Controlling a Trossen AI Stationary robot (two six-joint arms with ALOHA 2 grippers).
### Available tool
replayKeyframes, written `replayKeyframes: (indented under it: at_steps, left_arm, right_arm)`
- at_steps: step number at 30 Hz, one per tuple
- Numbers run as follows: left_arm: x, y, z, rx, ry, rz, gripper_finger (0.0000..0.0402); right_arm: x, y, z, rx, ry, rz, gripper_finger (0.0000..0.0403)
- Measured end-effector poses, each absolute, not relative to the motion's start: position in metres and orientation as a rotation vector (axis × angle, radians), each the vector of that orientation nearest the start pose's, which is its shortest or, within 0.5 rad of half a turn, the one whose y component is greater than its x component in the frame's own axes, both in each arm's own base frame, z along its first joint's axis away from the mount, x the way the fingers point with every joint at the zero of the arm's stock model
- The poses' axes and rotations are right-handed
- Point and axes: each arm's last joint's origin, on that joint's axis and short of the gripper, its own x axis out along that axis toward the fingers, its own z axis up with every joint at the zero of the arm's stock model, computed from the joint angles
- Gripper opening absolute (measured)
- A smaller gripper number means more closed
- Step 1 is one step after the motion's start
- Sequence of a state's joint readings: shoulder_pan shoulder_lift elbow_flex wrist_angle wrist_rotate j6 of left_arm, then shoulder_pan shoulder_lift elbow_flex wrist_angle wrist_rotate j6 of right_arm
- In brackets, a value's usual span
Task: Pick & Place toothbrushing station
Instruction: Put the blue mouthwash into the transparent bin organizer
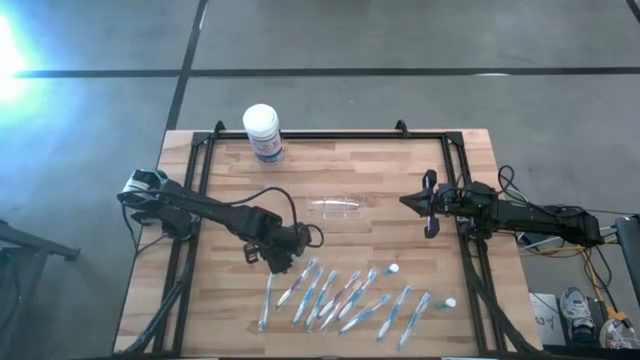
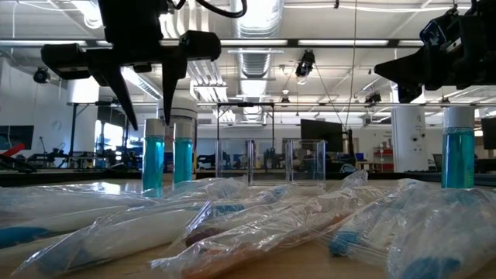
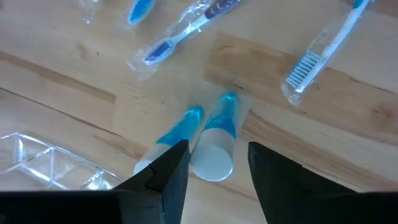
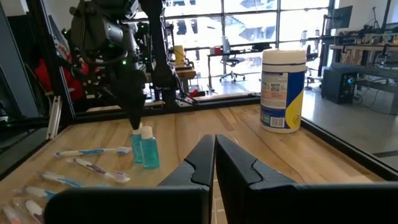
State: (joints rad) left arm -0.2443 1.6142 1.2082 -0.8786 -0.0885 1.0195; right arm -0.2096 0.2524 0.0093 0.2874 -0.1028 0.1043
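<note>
The see-through holder (image 1: 335,208) lies on the table's middle; it also shows in the low view (image 2: 271,161) and the left wrist view (image 3: 43,155). My left gripper (image 3: 217,149) is open just above two upright blue bottles with white caps (image 3: 214,140), near the table's front left (image 1: 295,245). One bottle stands under the gap between the fingers and the other beside one finger. In the low view my left gripper's (image 2: 149,122) tips are at the height of the caps (image 2: 153,124). My right gripper (image 4: 214,146) is shut and empty, raised at the table's right side (image 1: 408,203).
Several bagged toothbrushes (image 1: 340,295) lie along the table's near edge. Two more upright bottles (image 1: 393,269) (image 1: 450,302) stand among them. A white tub with a blue label (image 1: 262,132) stands at the far edge. A black frame (image 1: 330,137) runs round the table.
</note>
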Motion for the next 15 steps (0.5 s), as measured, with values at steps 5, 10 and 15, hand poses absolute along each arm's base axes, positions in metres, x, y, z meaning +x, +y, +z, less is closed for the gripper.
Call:
replayKeyframes:
  at_steps: [5, 10, 15]
  left_arm:
    - [0.2987, -0.0716, 0.2322, 1.095, 1.102, -0.789, 0.017]
    - [0.3, -0.0705, 0.2325, 1.113, 1.087, -0.793, 0.017]
    - [0.3009, -0.0682, 0.2326, 1.108, 1.088, -0.784, 0.017]
  right_arm:
    - [0.1112, -0.0206, 0.173, 0.097, -0.049, -0.104, 0.0013]
    - [0.1112, -0.0207, 0.173, 0.097, -0.049, -0.105, 0.0013]
    - [0.1112, -0.0207, 0.173, 0.097, -0.049, -0.105, 0.0013]
